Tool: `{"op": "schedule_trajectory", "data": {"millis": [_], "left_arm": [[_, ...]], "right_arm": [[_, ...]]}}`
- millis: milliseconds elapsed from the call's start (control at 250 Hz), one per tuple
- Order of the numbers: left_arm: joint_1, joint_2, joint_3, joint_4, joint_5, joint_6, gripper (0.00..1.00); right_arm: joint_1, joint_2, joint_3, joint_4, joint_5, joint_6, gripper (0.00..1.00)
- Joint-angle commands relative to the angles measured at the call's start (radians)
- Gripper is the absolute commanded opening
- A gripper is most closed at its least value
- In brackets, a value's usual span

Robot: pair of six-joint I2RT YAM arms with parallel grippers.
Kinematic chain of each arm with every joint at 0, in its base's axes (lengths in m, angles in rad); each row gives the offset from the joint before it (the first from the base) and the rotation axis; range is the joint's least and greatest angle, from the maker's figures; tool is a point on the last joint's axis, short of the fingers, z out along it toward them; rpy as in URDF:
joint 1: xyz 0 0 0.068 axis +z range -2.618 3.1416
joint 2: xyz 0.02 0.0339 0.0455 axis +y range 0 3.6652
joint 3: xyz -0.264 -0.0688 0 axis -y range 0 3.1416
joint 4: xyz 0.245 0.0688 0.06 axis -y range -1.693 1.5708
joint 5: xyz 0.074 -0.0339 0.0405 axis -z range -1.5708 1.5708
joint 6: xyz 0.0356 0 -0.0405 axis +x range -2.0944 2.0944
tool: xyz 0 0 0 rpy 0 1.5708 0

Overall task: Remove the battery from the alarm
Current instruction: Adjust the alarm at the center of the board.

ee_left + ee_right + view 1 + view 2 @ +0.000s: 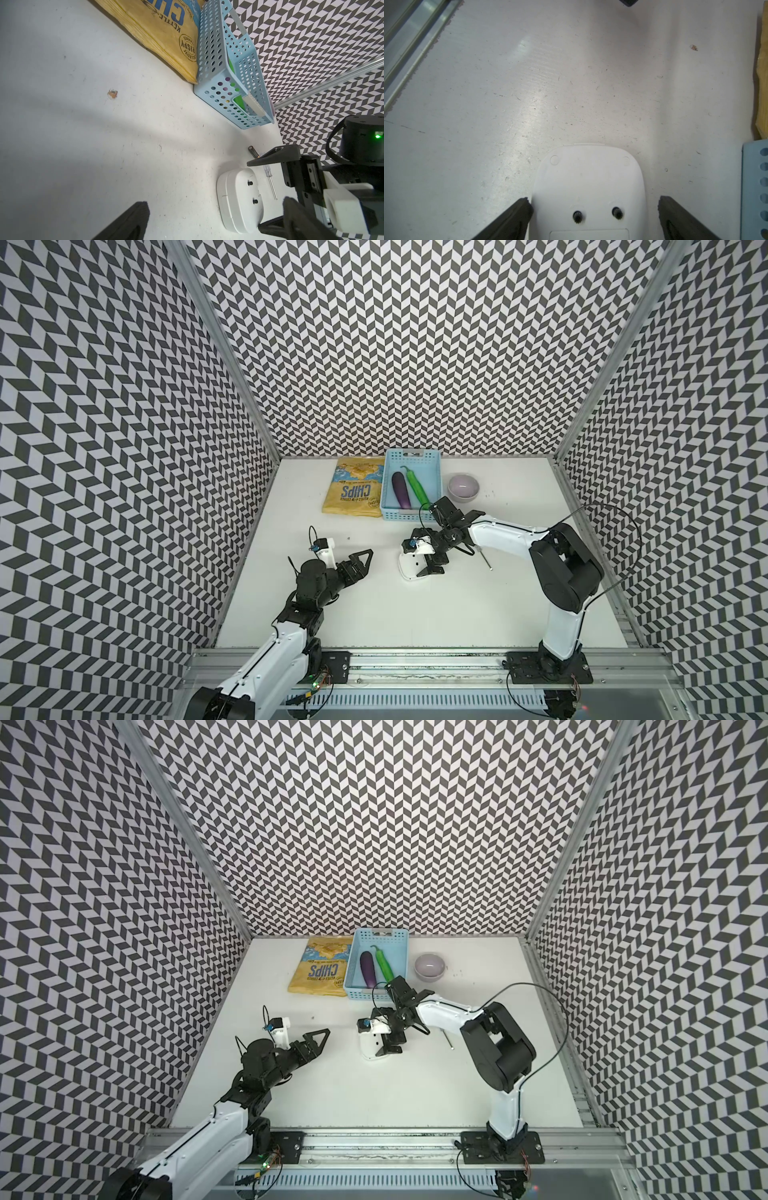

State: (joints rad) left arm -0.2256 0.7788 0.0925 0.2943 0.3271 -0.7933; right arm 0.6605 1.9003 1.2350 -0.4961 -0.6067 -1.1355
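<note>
Alarm (588,176) back up, straddled by wide-open right gripper (594,207), left gripper (358,565) wide, empty, battery (254,152) nr screwdriver (332,180) shows only in left wrist view

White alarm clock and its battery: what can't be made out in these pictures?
- White rounded-square plastic alarm clock: face lies down, unseen in every view.
- Its battery slot: cut off by the right wrist view's edge, under the right hand elsewhere.
- Small black cylindrical battery: left wrist view only, one end behind that hand's finger.
</note>
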Motion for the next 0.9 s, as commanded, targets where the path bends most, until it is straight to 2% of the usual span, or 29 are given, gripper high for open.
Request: {"op": "schedule_trajectory", "data": {"millis": [0,268,300,409,541,681,893], "left_arm": [[0.009,-0.005,0.003,-0.008,0.02,0.028,0.99],[0.014,0.023,0.008,0.018,0.047,0.04,0.98],[0.014,0.031,0.012,0.027,0.062,0.044,0.98],[0.013,0.076,0.018,0.117,0.175,0.054,0.98],[0.003,0.173,0.04,0.256,0.348,0.045,0.98],[-0.062,0.264,0.091,0.299,0.433,0.058,0.97],[-0.191,0.361,0.154,0.364,0.395,0.038,0.96]], "right_arm": [[0.012,0.045,0.027,-0.06,-0.005,0.006,1.0],[0.025,0.043,-0.023,0.011,0.041,0.084,1.0],[0.026,0.037,-0.029,0.019,0.047,0.087,0.98],[0.026,-0.019,-0.072,0.077,0.05,0.102,0.88],[0.026,-0.106,-0.109,0.137,0.042,0.136,0.81],[0.026,-0.196,-0.139,0.197,0.014,0.174,0.81],[0.037,-0.244,-0.135,0.206,-0.023,0.195,0.81]]}}
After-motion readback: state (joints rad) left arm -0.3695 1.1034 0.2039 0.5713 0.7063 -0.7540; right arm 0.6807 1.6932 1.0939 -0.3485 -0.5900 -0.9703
